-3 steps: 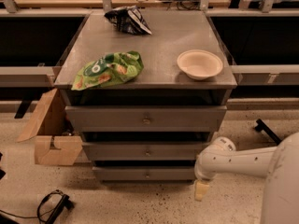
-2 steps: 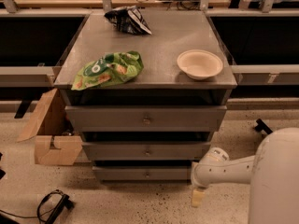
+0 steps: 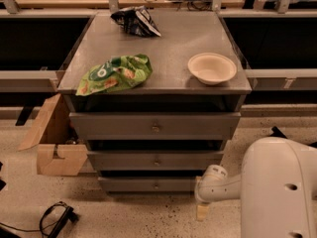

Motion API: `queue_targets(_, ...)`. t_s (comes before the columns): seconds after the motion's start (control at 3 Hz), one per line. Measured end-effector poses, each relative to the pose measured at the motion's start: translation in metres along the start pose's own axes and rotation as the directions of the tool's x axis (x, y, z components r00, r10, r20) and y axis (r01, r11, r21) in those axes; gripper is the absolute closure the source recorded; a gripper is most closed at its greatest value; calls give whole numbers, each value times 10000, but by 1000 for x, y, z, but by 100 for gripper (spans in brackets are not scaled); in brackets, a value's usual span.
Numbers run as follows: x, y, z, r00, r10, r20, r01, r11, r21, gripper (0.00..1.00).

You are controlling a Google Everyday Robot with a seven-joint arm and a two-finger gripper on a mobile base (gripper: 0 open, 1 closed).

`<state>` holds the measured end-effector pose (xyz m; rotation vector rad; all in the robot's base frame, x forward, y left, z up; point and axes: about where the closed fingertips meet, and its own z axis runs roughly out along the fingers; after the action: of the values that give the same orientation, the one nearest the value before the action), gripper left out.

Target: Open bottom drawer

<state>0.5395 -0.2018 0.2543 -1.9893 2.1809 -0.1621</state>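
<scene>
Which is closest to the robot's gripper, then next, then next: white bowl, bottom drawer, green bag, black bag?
The gripper hangs low near the floor, by the cabinet's bottom corner.
1. bottom drawer: right beside it, lowest of the three.
2. white bowl: on top, above the gripper's side.
3. green bag: on top, far front corner.
4. black bag: on top, at the back.

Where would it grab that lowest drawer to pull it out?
Probably by the small round knob centred on the bottom drawer, approached straight from the front: its panel is thin and flat, so the knob is the only protruding part. The gripper hangs low, right of the drawer.
</scene>
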Motion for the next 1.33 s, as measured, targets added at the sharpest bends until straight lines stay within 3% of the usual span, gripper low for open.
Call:
queue_targets(0.67,-9,-11,62,9983,-222,-547,218,9997,-82,0)
queue_targets(1.33,-4,-41,75,9962,-62,-870,81,9997,218,0)
